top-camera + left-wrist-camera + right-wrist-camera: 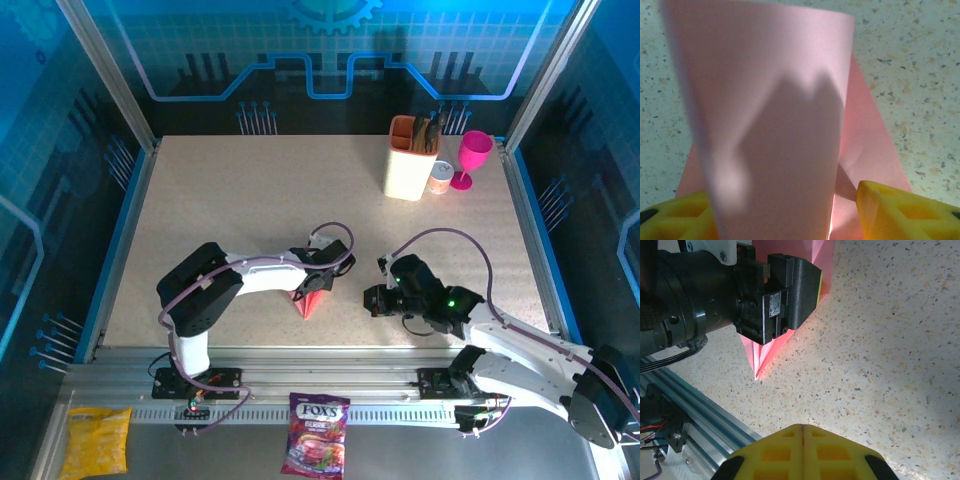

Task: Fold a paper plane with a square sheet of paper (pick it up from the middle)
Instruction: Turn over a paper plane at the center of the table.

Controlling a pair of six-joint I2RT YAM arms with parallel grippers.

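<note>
Tabletop [920, 60], paper plane [775, 125] inside left tool [785, 217]

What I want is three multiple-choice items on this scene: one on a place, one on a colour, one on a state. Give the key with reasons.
1. The paper plane lies:
A) at the far left corner
B) mid-width, toward the table's near edge
C) on the metal rail

2. The goblet is:
A) green
B) white
C) magenta

3. The right fingers are:
A) shut, holding nothing
B) wide open
C) clamped on paper

Key:
1 B, the top view shows it at mid-width, close to the near edge.
2 C, its colour is plain in the top view.
3 A, they meet with no gap.
</note>
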